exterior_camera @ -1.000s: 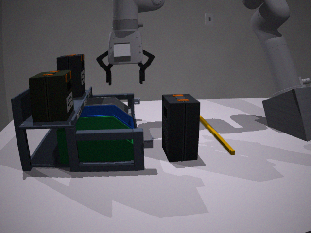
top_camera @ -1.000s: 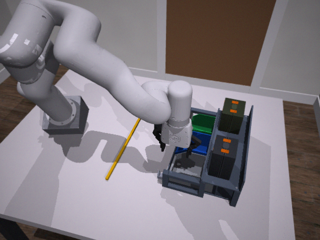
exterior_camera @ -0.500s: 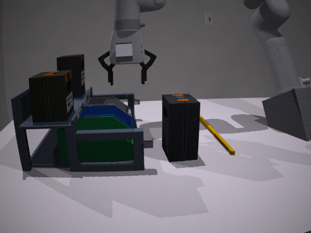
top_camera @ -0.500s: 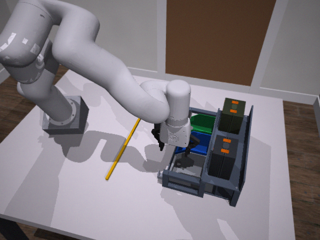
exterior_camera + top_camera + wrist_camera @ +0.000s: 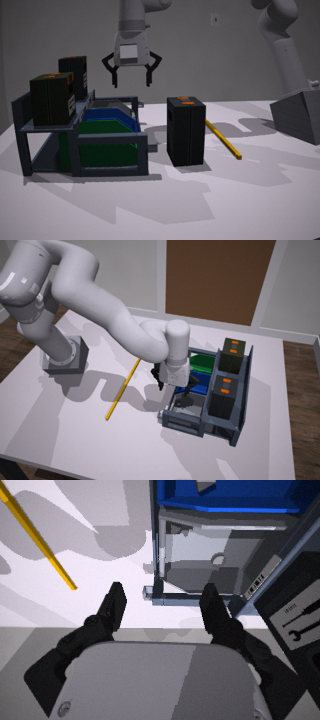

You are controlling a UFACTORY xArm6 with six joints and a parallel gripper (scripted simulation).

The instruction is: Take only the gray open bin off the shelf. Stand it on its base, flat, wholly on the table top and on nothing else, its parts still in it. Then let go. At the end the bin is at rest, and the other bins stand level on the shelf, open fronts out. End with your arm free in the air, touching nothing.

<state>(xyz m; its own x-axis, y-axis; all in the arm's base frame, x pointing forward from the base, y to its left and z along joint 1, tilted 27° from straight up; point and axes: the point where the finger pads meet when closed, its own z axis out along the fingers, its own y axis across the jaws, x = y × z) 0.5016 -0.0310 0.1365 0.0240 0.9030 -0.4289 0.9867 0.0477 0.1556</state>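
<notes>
The gray open bin (image 5: 188, 405) sits in the near bay of the dark shelf (image 5: 224, 420), beside the blue bin (image 5: 197, 384) and the green bin (image 5: 201, 362). In the wrist view the gray bin (image 5: 210, 565) lies below and ahead of the fingers, with a small ring part (image 5: 218, 559) in it. In the exterior view the gray bin (image 5: 113, 103) shows only as a rim behind the blue bin (image 5: 111, 117). My gripper (image 5: 131, 80) is open and empty, hanging well above the shelf's front edge at the gray bin's bay. It also shows in the top view (image 5: 173, 389) and the wrist view (image 5: 164, 607).
Two dark boxes (image 5: 232, 354) (image 5: 223, 396) with orange tabs stand on the shelf's upper level. A black box (image 5: 186, 130) stands on the table near the shelf's open side. A long yellow bar (image 5: 123, 389) lies on the table. The robot base (image 5: 65, 356) is at the far left.
</notes>
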